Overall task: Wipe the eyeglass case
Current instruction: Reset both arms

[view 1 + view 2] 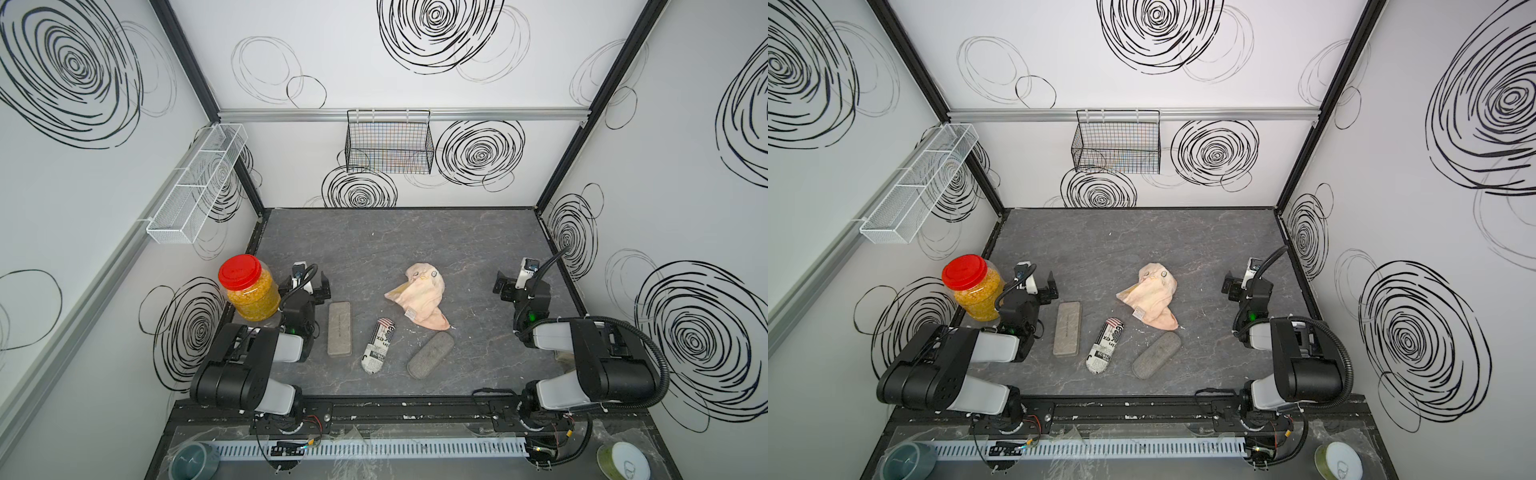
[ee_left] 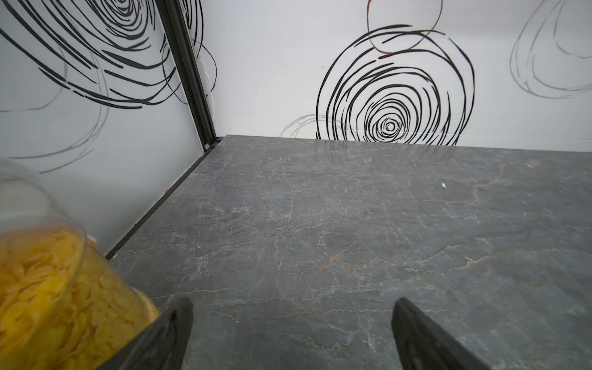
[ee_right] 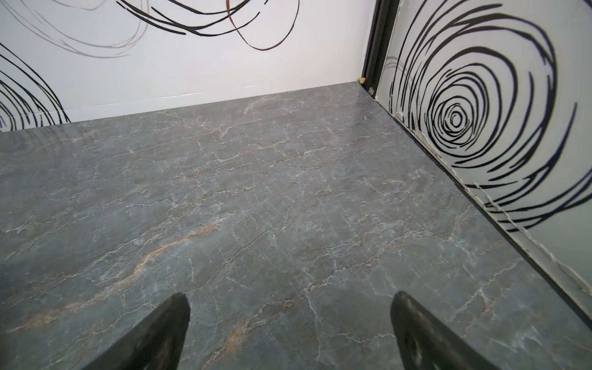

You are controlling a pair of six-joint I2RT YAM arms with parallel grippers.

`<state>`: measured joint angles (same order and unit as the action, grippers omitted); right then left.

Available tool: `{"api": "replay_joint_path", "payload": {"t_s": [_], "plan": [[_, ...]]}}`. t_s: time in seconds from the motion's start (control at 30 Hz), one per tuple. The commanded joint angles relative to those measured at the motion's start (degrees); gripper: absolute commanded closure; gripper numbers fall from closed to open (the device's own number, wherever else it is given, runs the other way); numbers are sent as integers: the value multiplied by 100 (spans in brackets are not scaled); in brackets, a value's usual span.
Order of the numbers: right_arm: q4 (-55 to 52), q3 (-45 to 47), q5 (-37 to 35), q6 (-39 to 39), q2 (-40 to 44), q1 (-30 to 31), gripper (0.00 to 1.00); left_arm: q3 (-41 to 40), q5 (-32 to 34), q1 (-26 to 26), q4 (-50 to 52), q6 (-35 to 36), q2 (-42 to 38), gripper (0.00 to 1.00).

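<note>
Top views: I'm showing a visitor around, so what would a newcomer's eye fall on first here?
The red-lidded jar of yellow flakes stands out most, upright on the left side. A crumpled pink cloth lies in the middle. In front of it, a newsprint case lies between a flat grey case and a rounded grey case.

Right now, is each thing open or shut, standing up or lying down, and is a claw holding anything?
Left claw: open, holding nothing.
Right claw: open, holding nothing.
Jar: upright, red lid on.
Flat grey case: shut, lying flat.
Newspaper-print case: shut, lying flat.
Oval grey case: shut, lying flat.
Pink cloth: crumpled on the table, untouched.
</note>
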<state>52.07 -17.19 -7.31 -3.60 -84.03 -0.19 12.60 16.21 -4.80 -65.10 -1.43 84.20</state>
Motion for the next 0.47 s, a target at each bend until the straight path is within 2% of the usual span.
{"api": "replay_joint_path", "payload": {"t_s": [0.0, 0.43], "plan": [[132, -105, 133, 42, -24, -20, 0, 72, -121, 56, -375, 46, -39, 1], [92, -125, 185, 33, -16, -42, 0, 77, -91, 34, -362, 55, -49, 1]]}}
